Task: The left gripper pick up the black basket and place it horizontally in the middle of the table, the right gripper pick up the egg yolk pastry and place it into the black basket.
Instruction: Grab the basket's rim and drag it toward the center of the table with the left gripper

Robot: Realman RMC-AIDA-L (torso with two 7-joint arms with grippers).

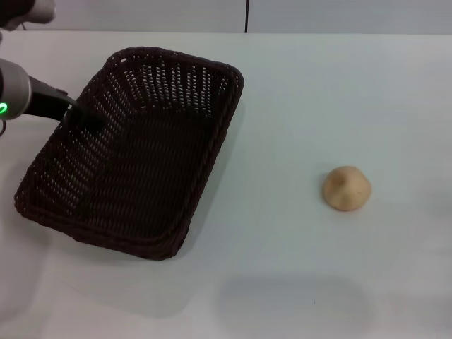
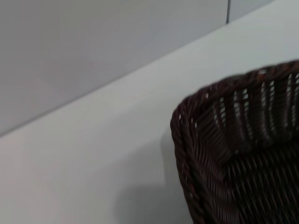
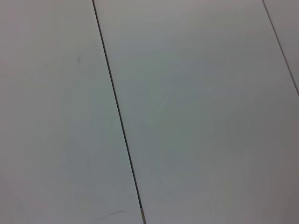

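The black basket [image 1: 185,90] sits on the left part of the white table [image 1: 318,106], its long side running at a slant away from me. My left gripper [image 1: 86,119] is at the basket's left long rim, black against the dark weave. The left wrist view shows one rounded corner of the basket [image 2: 224,154] close up. The egg yolk pastry [image 1: 347,188], a small tan dome, lies on the table to the right of the basket, well apart from it. My right gripper is out of view.
The table's far edge meets a grey wall [image 1: 141,14] with a dark vertical seam [image 1: 246,15]. The right wrist view shows only pale panels with a thin dark seam [image 3: 117,112]. A soft shadow lies on the table near the front edge [image 1: 289,304].
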